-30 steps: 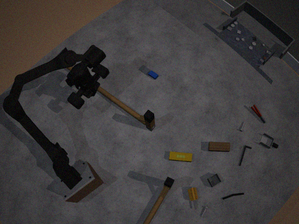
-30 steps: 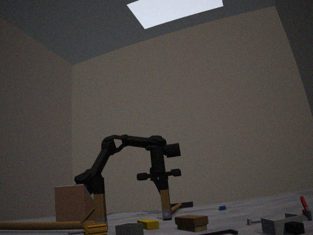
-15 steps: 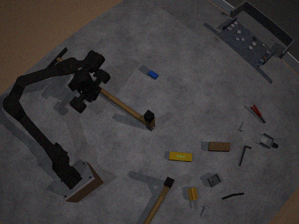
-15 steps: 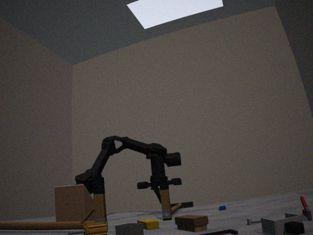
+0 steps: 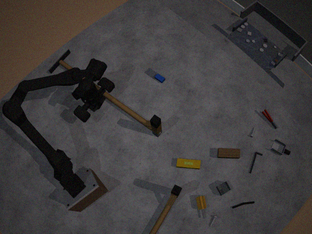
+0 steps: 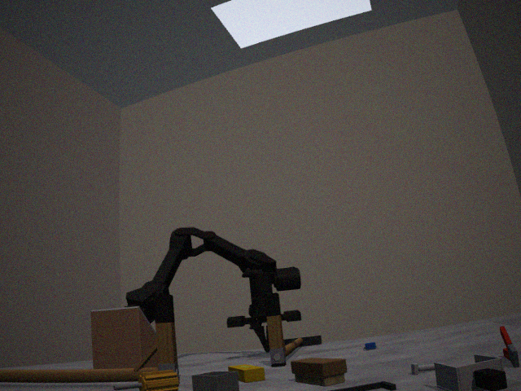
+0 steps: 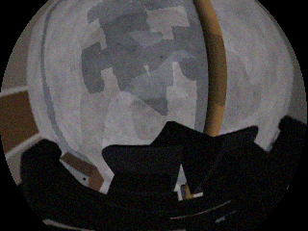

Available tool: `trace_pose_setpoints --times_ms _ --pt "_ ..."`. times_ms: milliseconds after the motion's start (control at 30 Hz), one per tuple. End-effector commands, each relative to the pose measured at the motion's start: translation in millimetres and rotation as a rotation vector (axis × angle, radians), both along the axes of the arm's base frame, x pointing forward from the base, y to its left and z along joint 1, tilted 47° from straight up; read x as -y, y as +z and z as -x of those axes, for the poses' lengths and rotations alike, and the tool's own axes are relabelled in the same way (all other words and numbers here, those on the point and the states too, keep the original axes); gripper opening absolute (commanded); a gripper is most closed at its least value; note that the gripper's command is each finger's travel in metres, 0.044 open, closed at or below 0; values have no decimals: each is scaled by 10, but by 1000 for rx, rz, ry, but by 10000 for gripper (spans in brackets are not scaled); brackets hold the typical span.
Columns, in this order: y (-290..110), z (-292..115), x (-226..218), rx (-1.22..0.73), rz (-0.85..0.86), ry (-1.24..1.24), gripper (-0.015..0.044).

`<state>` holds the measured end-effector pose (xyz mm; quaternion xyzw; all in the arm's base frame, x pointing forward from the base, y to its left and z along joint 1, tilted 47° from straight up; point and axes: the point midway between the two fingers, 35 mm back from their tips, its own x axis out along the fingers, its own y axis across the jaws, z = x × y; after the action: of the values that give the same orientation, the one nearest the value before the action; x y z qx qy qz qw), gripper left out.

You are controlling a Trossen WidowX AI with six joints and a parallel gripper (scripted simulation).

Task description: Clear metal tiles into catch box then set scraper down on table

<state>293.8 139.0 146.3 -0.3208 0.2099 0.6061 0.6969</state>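
The pincer is fully closed and holds nothing, hanging just above the long scraper's wooden handle on the bench. The scraper lies flat, blade at its far end. The metal tiles, dim and small, seem to rest on the steel plate beside the catch box.

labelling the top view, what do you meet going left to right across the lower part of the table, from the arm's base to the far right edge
arm base block → second wooden-handled tool → yellow flat block → yellow ribbed piece → brown block → dark L-shaped key → small open metal box
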Motion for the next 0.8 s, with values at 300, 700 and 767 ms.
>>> trace_pose_setpoints --times_ms 300,700,767 --pt "6 -92 -13 -4 1 -7 0" --pt "45 -207 -11 -3 1 -7 0" --pt "51 -226 -11 -3 1 -7 0"
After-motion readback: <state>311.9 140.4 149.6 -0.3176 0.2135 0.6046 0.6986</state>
